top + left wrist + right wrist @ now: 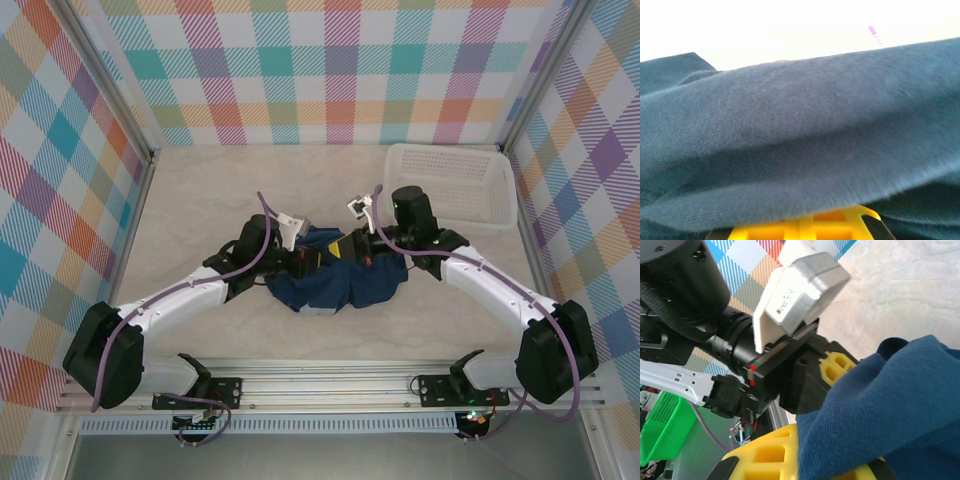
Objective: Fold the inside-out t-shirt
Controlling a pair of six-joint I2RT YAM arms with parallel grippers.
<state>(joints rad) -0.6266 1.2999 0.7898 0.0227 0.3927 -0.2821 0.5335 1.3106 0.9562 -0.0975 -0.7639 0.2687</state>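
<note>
From above, the t-shirt point(335, 285) is a crumpled dark navy heap at the middle of the bench point(200, 200), a little nearer its front edge than its far edge. Its long axis runs left to right along that edge. Which way the neck faces cannot be told. The left gripper point(312, 262) and right gripper point(352, 248) meet at the heap's far side, each clamped on cloth. A white basket point(450, 185) sits in the far right corner.

The left wrist view has navy knit in broad soft folds lying across a yellow finger.

In the right wrist view, cloth bulges out between the right gripper's closed yellow fingers. The left gripper's yellow finger pinches the same bunch just beside them.
</note>
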